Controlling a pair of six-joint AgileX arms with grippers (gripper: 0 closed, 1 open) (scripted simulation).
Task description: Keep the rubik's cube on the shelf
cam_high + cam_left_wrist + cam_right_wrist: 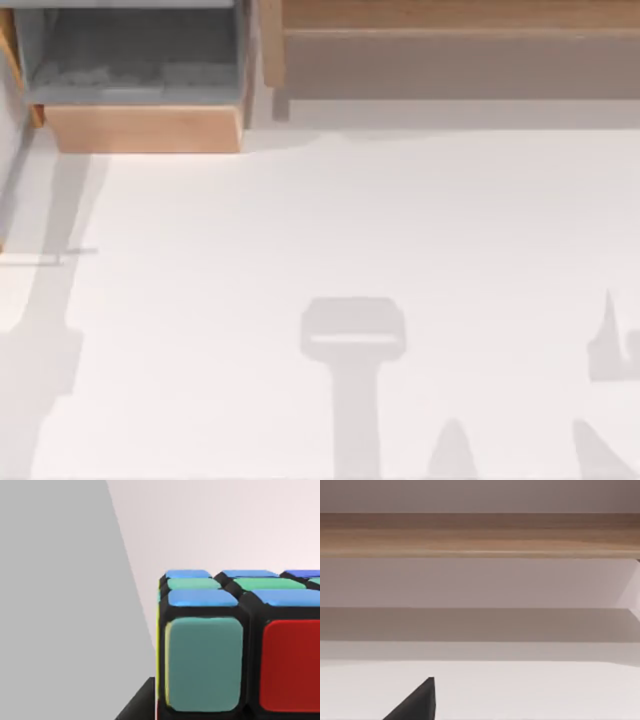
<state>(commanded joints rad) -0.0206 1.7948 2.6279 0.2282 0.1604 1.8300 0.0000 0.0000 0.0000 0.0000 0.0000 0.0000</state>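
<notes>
One cube to shelve. From above, the white table (350, 220) lies bare under arm shadows, the shelf (450, 20) along its far right edge beside a grey-lined box (140, 60). Left wrist: the rubik's cube (240, 645) sits right up close; those fingers grip it. Right wrist: the wooden ledge faces the camera, one dark fingertip (420, 702) poking in. Best carry it level, high over the lip.
</notes>
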